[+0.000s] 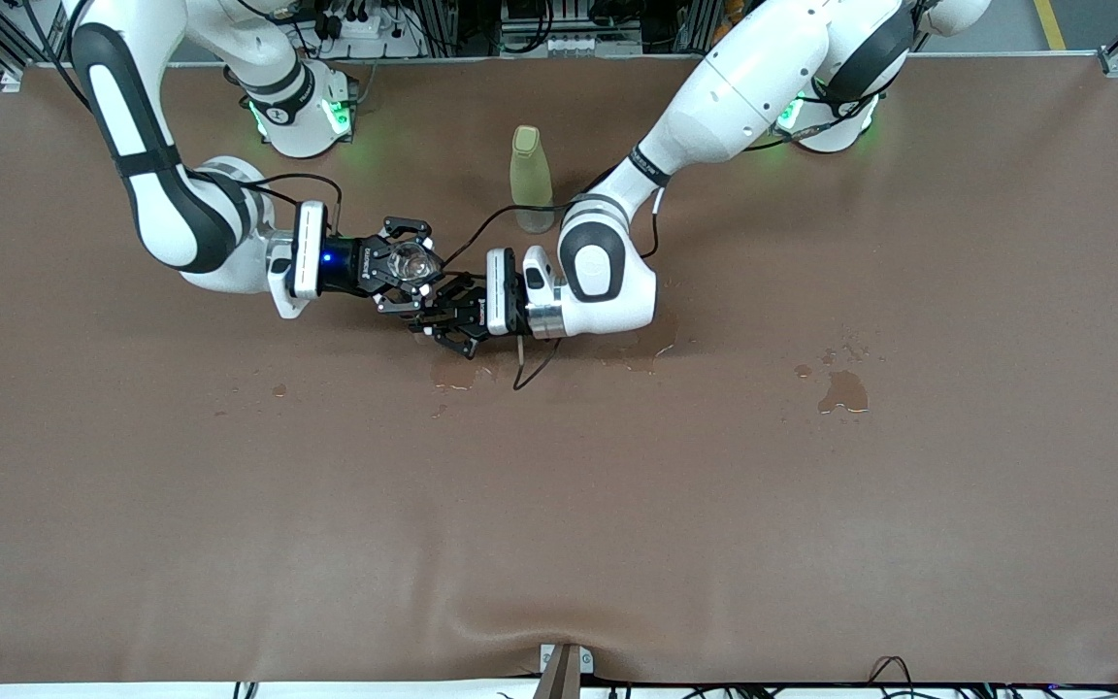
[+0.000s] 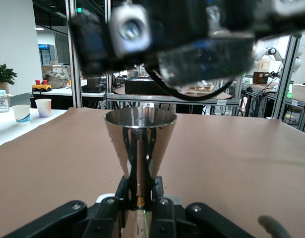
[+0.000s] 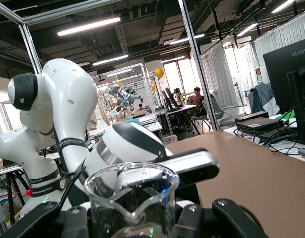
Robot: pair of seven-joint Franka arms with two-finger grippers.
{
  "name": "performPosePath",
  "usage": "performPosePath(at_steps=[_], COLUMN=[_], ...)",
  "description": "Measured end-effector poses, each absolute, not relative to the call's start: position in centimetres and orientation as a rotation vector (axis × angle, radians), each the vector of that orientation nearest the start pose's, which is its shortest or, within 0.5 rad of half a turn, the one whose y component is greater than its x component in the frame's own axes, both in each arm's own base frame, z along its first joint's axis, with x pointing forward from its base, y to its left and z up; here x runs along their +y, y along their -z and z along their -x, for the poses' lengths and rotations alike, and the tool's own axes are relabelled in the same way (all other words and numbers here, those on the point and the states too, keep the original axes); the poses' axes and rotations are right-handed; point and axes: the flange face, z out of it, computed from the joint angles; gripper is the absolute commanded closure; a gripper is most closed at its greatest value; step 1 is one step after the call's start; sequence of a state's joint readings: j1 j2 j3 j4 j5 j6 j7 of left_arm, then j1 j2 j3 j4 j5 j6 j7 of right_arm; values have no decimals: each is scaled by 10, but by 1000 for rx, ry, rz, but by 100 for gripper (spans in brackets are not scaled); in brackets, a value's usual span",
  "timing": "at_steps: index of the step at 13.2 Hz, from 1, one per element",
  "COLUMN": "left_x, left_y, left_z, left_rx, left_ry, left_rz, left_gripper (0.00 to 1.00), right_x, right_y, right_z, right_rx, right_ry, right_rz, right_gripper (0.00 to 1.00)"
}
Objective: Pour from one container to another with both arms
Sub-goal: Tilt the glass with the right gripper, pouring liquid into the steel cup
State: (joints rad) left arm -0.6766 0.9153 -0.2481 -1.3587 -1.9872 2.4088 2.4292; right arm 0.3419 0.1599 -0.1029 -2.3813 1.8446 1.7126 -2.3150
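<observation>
Both grippers meet over the middle of the brown, matte table (image 1: 229,505), toward the robots' bases. The right gripper (image 1: 402,269) has its black fingers clenched around a clear glass beaker (image 1: 411,260); in the right wrist view the beaker (image 3: 132,198) is a smooth cylinder with a rounded rim and a pouring lip. The left gripper (image 1: 443,325) grasps a shiny metal measuring cup (image 2: 139,148), a polished hourglass shape flaring to a round open mouth, pinched at its narrow waist and standing upright, with the right gripper (image 2: 192,44) just above its mouth. A tall, frosted yellow-green bottle (image 1: 531,178) stands on the table between the two bases. Dark wet patches (image 1: 842,390) stain the cloth-like surface toward the left arm's end and under the grippers.
</observation>
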Motion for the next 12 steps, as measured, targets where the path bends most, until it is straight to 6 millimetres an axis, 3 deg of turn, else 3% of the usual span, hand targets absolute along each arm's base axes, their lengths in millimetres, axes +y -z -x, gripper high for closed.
performPosePath(at_steps=[12], left_x=[-578], left_y=[-202], left_z=[-488], left_rx=[-1265], left_ry=[-1128], left_rz=[-1353], left_gripper=[100], right_x=[197], right_y=[-288], right_z=[-441], right_rx=[-877], right_ry=[994], right_rz=[1380], right_gripper=[100])
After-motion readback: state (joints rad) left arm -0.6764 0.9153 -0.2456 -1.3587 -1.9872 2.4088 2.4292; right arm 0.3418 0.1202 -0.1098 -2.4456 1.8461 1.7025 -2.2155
